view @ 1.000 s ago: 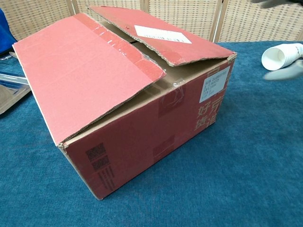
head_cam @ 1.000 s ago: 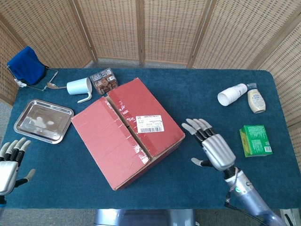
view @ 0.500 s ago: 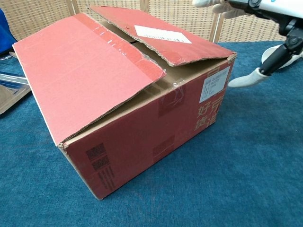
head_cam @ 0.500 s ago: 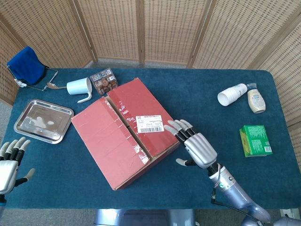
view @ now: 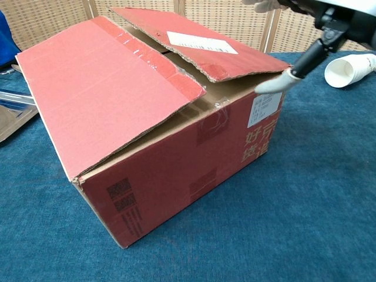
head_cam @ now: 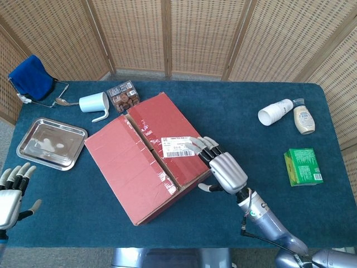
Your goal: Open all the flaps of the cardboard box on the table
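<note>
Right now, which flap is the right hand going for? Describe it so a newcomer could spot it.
Find the red cardboard box mid-table. Two long top flaps meet at a taped seam; take the flap on the right hand's side. It alone carries the white barcode label, where the fingers reach.

left hand cropped, box interior hidden

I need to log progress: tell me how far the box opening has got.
Done: nothing fully; both top flaps of the box lie nearly shut, slightly lifted in the chest view. In hand: the right robot hand is at the right flap, thumb by the box's corner. Left: folding all flaps open; the left robot hand waits apart.
</note>
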Robot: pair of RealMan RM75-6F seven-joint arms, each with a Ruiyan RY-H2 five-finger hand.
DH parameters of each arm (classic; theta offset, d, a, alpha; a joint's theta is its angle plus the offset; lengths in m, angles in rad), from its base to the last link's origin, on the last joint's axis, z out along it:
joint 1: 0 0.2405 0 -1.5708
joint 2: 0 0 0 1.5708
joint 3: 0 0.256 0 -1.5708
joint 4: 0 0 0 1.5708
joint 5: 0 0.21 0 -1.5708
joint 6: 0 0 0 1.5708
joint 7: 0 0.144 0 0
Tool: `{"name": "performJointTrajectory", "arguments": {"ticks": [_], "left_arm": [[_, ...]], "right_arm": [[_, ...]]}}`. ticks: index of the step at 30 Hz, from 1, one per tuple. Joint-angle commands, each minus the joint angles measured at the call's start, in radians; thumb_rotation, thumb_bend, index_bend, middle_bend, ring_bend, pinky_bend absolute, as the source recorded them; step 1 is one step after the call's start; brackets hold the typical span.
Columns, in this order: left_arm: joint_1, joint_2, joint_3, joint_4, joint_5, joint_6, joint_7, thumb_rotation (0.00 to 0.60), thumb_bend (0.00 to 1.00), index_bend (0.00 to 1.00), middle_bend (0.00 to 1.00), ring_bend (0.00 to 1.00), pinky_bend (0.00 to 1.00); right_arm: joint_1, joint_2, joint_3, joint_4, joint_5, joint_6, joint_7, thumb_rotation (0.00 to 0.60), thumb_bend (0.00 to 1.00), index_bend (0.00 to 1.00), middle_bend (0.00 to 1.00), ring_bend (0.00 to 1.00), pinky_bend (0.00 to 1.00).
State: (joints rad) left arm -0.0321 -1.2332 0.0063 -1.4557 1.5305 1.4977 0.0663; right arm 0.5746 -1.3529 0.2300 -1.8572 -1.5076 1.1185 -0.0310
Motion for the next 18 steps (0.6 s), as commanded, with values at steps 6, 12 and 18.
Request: {"name": "performJointTrajectory", "arguments": {"ticks": [6,12,18], "left_arm": [[0.001,0.001,-0.001,0.001,-0.001,0.005,-0.005,0.600,0.07,0.04,0.00,0.00,0.00],[0.002,0.002,0.000,0.002,0.000,0.005,-0.007,0.600,0.07,0.05,0.00,0.00,0.00],[0.002,-0.001,0.002,0.001,0.001,0.007,-0.001,0.600,0.07,0.05,0.00,0.00,0.00]], "right_arm": [[0.020,-0.038,0.013,0.025,0.022,0.011,-0.016,0.600,0.02,0.00,0.00,0.00,0.00],[0.012,-0.052,0.016,0.025,0.003,0.067,-0.016,0.600,0.04,0.00,0.00,0.00,0.00],[0.013,-0.057,0.006,0.037,-0.018,0.089,0.003,0.600,0.07,0.00,0.00,0.00,0.00]]}}
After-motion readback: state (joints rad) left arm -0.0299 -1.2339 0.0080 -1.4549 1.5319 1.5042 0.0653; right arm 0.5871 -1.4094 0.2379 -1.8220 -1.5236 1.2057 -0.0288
